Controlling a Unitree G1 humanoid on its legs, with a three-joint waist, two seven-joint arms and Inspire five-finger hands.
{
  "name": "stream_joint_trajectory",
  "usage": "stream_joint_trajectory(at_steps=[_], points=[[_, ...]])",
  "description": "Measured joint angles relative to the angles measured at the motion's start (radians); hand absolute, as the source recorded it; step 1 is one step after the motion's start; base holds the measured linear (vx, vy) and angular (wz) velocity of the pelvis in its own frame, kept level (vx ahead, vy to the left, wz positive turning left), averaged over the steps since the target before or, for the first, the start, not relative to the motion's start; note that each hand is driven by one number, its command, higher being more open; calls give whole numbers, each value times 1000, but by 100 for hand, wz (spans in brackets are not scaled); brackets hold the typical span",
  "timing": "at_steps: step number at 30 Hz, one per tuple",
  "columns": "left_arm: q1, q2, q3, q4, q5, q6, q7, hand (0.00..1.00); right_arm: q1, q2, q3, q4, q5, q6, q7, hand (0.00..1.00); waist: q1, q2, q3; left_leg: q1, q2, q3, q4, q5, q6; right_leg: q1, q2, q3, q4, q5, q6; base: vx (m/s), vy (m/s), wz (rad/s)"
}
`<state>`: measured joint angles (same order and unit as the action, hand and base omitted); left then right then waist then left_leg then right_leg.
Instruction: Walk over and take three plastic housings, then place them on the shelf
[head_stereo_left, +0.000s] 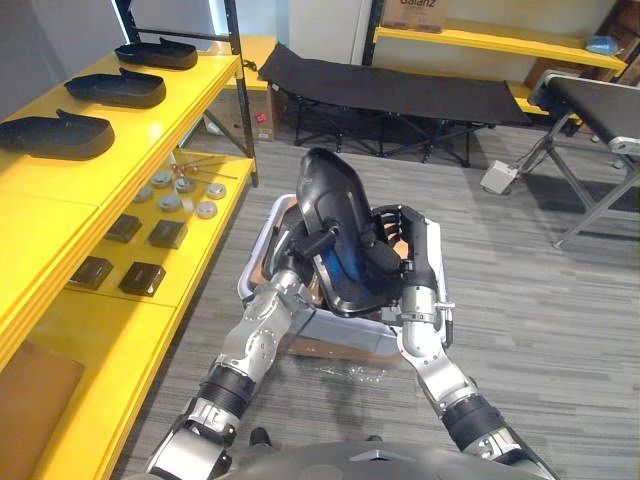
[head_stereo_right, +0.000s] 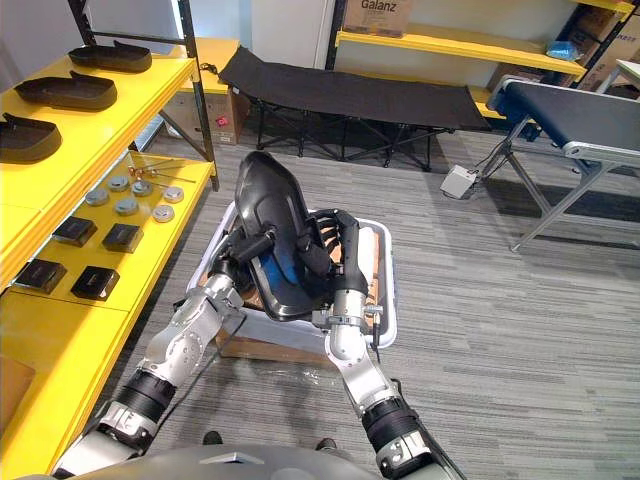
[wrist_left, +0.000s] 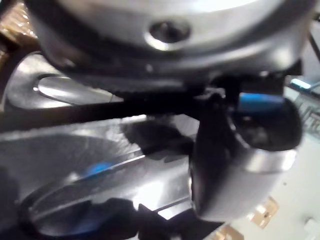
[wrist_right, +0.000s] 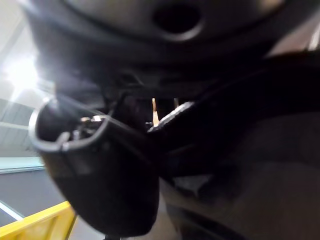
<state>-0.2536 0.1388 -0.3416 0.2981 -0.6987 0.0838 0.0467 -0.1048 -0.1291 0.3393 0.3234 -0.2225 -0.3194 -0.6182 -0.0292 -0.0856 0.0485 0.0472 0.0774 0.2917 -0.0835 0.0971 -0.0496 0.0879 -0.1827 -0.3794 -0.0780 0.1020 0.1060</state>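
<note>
While beside yellow shelf (head_stereo_left: 172, 102), grey carpet floor (head_stereo_left: 520, 330).

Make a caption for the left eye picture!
Left hand and right hand hold a black housing over the white bin, beside the yellow shelf.

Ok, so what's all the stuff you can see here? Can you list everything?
Housing in hands: one, black, over the crate.
Housings on shelf: three, black, left shelf's top level.
Left shelf: one, yellow.
Discs: about six, silver, lower level.
Small boxes: four, black, lower level.
Crate: one, white, on a cardboard box.
Folding bed: one, black, at the back.
Back shelf: one, yellow, behind the bed.
Bench: one, dark top, right side.
White block: one, floor beside the bench.
Left hand: dark, curled round the held housing.
Right hand: dark, curled round it too.
</note>
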Motion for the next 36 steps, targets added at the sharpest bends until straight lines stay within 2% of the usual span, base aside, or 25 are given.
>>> stream_joint_trajectory(at_steps=[4,9,10,14,20,24,27,28,29,31,32,33,35,36], points=[[-20,39,-41,37,-51,24,-73,0,11,-48,10,-5,2,1,2,0,-6,3,1,0,2,7,0,0,0,-5,2,7,0,3,-3,0,0,-6],[-21,85,-97,72,-172,-18,-103,0,11,-74,35,-13,-3,1,6,0,-10,14,2,0,3,10,0,-1,-1,-8,3,11,0,4,-4,0,0,-1],[-21,100,-106,77,-205,-22,-114,0,11,-74,41,-13,-7,1,6,100,-10,17,3,0,3,10,0,-1,-1,-9,3,11,0,4,-4,0,0,0],[-14,114,-116,92,-246,-47,-136,0,9,-74,51,-15,-29,-1,1,100,-10,22,5,-2,2,9,0,-1,-1,-11,1,10,0,4,-4,0,0,0],[38,102,-112,86,-384,-100,-163,0,-22,-73,42,-86,-44,-39,0,100,-7,42,15,-3,2,9,0,-1,0,-11,0,10,0,4,-4,0,0,0],[109,52,-34,19,-378,-133,-162,0,-31,-63,26,-145,-44,-32,1,100,0,43,16,-6,2,6,0,-1,-1,-11,2,4,0,3,-4,0,0,2],[210,-7,68,-165,-220,-142,-111,0,-22,-32,15,-239,-31,-31,12,100,-1,45,17,-6,-1,3,0,-2,-1,-9,2,-1,0,2,-5,0,0,3],[240,-39,112,-241,-95,-151,-56,0,-7,-10,-7,-278,10,-34,48,100,3,45,17,-5,-4,-4,0,-2,-1,-4,2,-7,0,1,-5,0,0,13],[254,-57,134,-276,-13,-165,-16,0,6,-4,-23,-299,72,-35,93,100,3,45,17,-5,-5,-9,0,-2,-1,1,2,-13,0,0,-6,-3,4,21],[290,-86,231,-366,230,-227,86,0,60,4,-77,-334,320,-23,285,100,1,47,18,-3,-6,-24,-1,-3,-2,8,3,-30,0,-7,-5,-26,2,21],[310,-90,323,-406,358,-285,165,0,105,14,-130,-336,467,2,396,100,2,52,20,-3,-4,-29,-1,-6,-5,10,5,-36,0,-14,-9,-32,-4,13],[313,-96,361,-412,408,-308,202,0,123,15,-153,-336,498,14,423,100,3,55,21,-3,-4,-31,-1,-9,-10,11,5,-39,0,-16,-11,-19,-5,11],[323,-115,491,-423,530,-381,336,0,185,6,-228,-336,565,55,490,100,6,67,28,-3,-4,-40,-2,-9,-10,16,6,-47,0,-23,-14,-4,-2,11],[331,-117,517,-428,564,-395,372,0,199,5,-243,-336,583,65,510,100,8,70,27,-3,-3,-40,-2,-9,-10,17,6,-49,0,-23,-14,10,1,8]])
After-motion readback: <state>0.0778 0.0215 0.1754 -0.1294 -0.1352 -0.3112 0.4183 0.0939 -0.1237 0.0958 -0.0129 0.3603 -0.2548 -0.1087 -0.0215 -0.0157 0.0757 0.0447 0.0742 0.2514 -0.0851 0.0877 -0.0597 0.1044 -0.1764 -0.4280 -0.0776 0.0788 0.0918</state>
